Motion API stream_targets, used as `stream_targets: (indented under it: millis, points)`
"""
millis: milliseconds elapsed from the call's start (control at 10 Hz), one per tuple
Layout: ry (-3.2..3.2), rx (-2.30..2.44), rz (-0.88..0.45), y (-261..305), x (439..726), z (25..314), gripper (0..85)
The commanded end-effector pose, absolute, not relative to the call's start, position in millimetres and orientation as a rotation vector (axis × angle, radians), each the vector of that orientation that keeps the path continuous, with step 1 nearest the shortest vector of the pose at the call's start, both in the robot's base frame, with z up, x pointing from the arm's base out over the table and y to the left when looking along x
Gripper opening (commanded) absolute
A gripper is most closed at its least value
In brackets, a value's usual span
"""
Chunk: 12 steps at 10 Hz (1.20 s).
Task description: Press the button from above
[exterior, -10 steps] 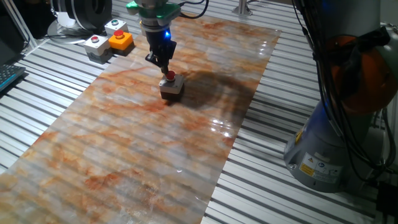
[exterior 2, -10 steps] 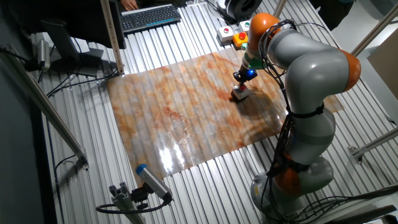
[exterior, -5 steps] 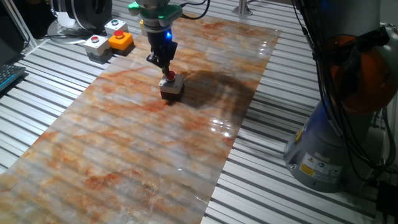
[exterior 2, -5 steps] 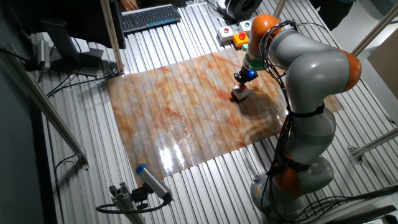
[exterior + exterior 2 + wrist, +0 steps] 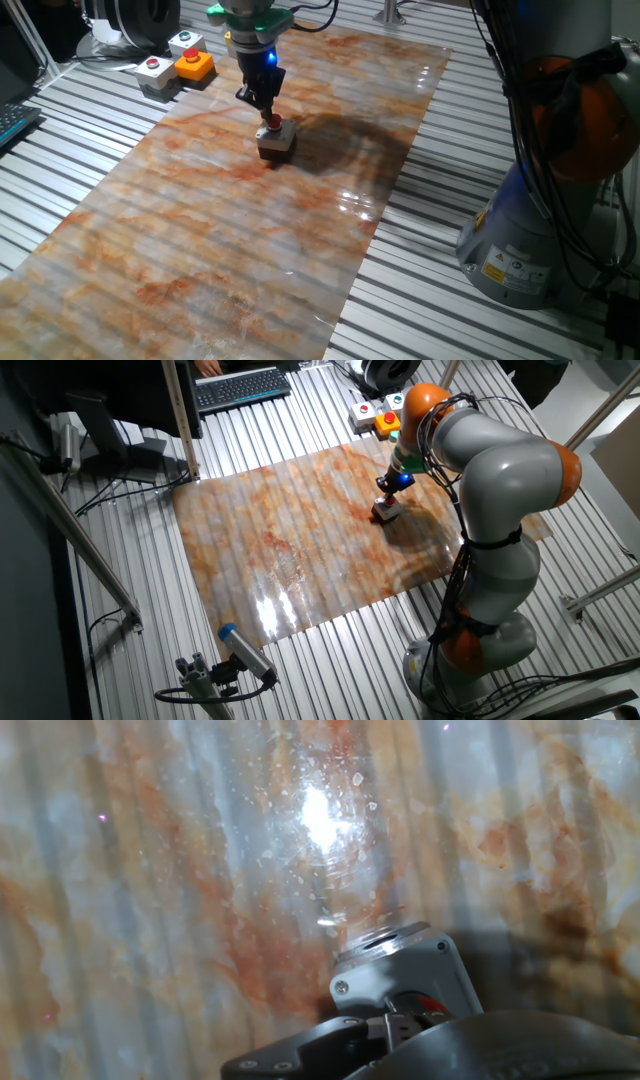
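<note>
The button (image 5: 273, 122) is a small red cap on a little square box (image 5: 277, 142) with a pale grey top and dark base, standing on the marbled orange mat (image 5: 230, 230). My gripper (image 5: 268, 106) points straight down just over the red cap, its tip at or right above it; contact cannot be made out. In the other fixed view the gripper (image 5: 390, 489) hangs over the same box (image 5: 386, 512). The hand view shows the grey box top (image 5: 395, 978) just ahead of my fingertips (image 5: 372, 1032), which meet with no gap; they hide most of the red cap.
Behind the mat at the far left stand an orange box with a red button (image 5: 195, 66), a wider light-grey box with a red button (image 5: 153, 71) and a box with a green button (image 5: 186, 42). My arm's base (image 5: 530, 240) is right of the mat. A keyboard (image 5: 240, 387) lies beyond the mat.
The gripper shifted very slightly toward the button a second ago; since half a second ago nothing has visibly moved.
</note>
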State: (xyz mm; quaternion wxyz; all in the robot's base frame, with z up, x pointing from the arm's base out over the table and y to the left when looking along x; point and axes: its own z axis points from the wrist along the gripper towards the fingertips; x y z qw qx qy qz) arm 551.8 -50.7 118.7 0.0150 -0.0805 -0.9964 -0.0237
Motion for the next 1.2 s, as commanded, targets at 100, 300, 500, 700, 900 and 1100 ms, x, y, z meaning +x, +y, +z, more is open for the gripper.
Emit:
stream_targets:
  millis: [100,300,500,700,900,1100]
  points:
    - [-3.096,-0.258,-0.077,-49.6,553.2,120.5,0.0]
    - [-3.097,-0.255,-0.077,-50.1,552.2,119.8,0.0]
    - [-3.106,-0.246,-0.080,-52.2,548.3,118.6,0.0]
    - [-3.106,-0.244,-0.083,-52.2,547.7,117.3,0.0]
    - [-3.110,-0.239,-0.085,-52.3,546.2,115.7,0.0]
    - [-3.111,-0.239,-0.087,-52.3,545.2,114.5,0.0]
